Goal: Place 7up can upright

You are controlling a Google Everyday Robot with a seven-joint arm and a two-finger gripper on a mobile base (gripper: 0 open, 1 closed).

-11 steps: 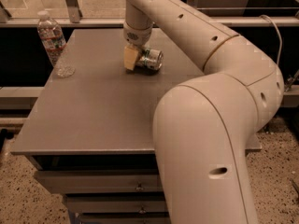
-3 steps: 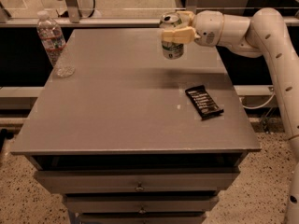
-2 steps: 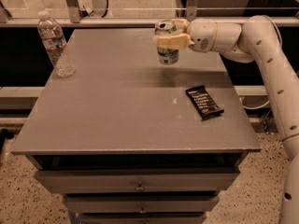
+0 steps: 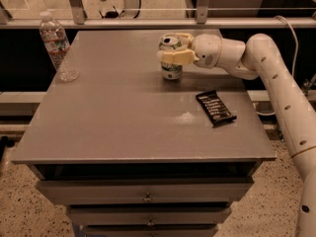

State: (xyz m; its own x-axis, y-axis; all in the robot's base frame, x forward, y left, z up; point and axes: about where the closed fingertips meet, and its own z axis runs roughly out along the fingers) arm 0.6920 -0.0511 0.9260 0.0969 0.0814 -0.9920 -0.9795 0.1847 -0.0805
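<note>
The 7up can (image 4: pixel 171 71) stands upright on the grey table (image 4: pixel 118 112), right of centre towards the far edge. Its silver top faces up and its white and green body shows below the fingers. My gripper (image 4: pixel 174 51) reaches in from the right and is opening around the upper part of the can. The can's base appears to rest on the tabletop.
A clear plastic water bottle (image 4: pixel 55 39) stands at the far left corner. A flat black wrapped bar (image 4: pixel 216 107) lies on the right side, near the arm (image 4: pixel 276 88). Drawers (image 4: pixel 148 197) sit below the table's front edge. A railing (image 4: pixel 148 21) runs behind the table.
The gripper has carried the can leftward and down, from above the far right of the table to the tabletop. The can has stayed upright in the fingers.
</note>
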